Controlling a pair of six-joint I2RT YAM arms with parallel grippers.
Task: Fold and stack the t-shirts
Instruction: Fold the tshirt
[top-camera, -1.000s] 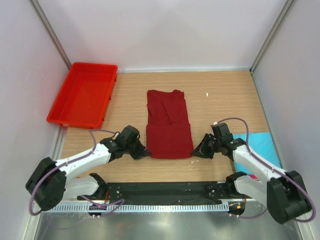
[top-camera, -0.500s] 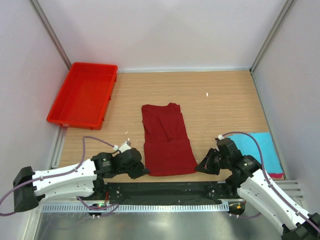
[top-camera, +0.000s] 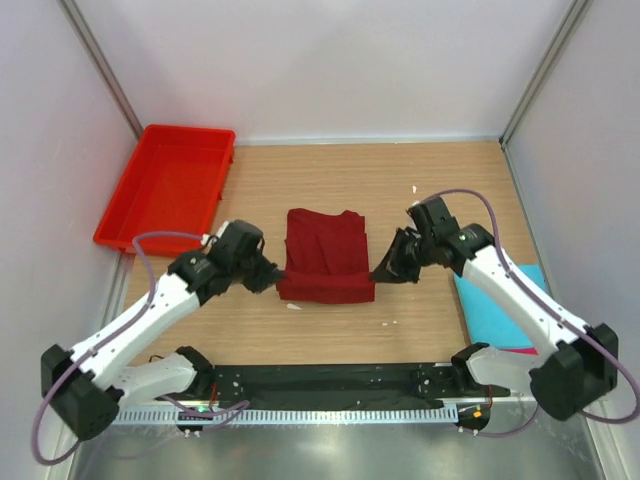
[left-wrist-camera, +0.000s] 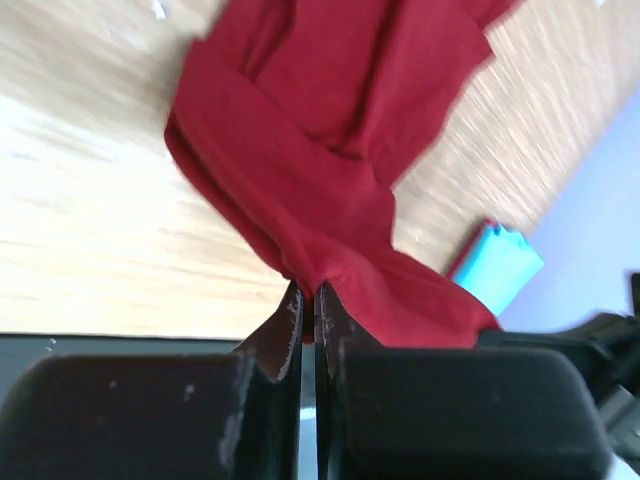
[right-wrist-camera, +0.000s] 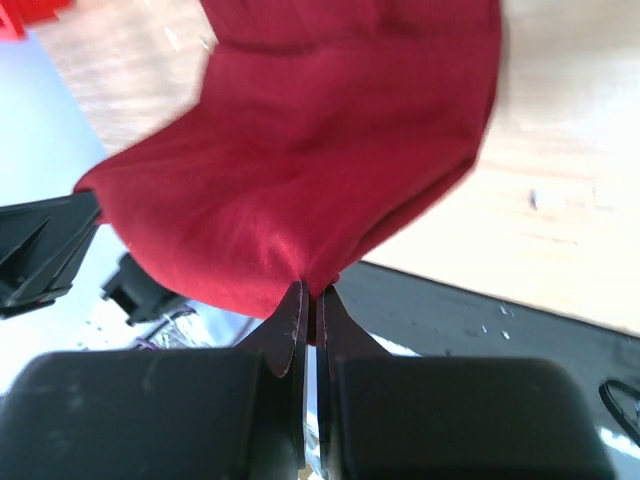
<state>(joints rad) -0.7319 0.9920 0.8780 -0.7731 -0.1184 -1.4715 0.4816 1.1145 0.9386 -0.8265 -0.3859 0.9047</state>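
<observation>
Cloth is pinched in both claws. The left claw (top-camera: 277, 279) is clamped tight on the near-left corner of the maroon t-shirt (top-camera: 325, 250), and the right claw (top-camera: 383, 270) on its near-right corner. Each wrist view shows the fingers closed to a sliver with red fabric bunched between them. Holding 2 corners at once keeps the hem taut and level, so the lower half can travel as 1 sheet rather than sag in the middle.

The shirt lies in the middle of the table (top-camera: 450, 190), collar end flat on the wood, near end raised and doubled toward the collar. By my reading this is a fold across the length, about half made. The next move calls for lowering the hem evenly near the collar edge and letting go together, or the layer will skew.

A turquoise t-shirt (top-camera: 500, 310) lies at the right edge, well apart, and the red tray (top-camera: 160, 190) sits at far left.
</observation>
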